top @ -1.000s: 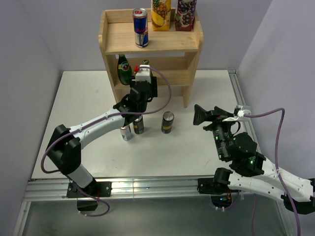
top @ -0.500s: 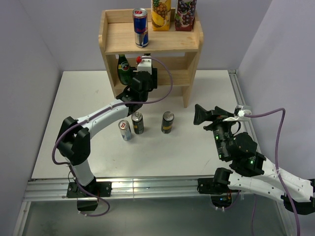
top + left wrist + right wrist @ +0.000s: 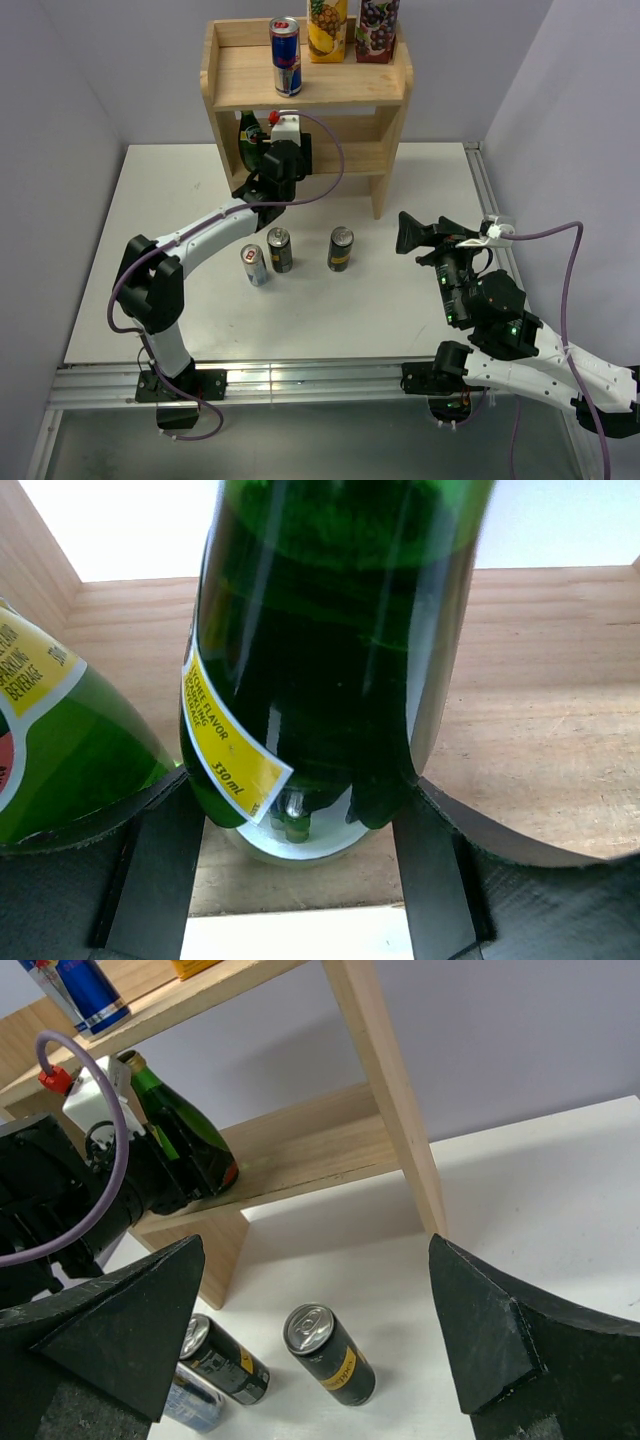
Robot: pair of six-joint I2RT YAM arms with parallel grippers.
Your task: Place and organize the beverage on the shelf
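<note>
White tabletop [image 3: 400,310], pale purple walls [image 3: 60,80]. Clamped in left gripper [image 3: 295,830]: dark green glass bottle [image 3: 320,660], base at lower board of light wooden two-tier shelf [image 3: 540,720] beneath. Just left of gripper, second green bottle [image 3: 60,750], so likely parking alongside. Idle right gripper [image 3: 403,232] gaping, empty.

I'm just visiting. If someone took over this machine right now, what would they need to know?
Left gripper: shut on a green bottle at the shelf's lower board, beside a second green bottle.
Right gripper: open, holding nothing, above the table.
Done: one can and two cartons on the top board.
To do: release the bottle, then shelve three cans standing on the table.
</note>
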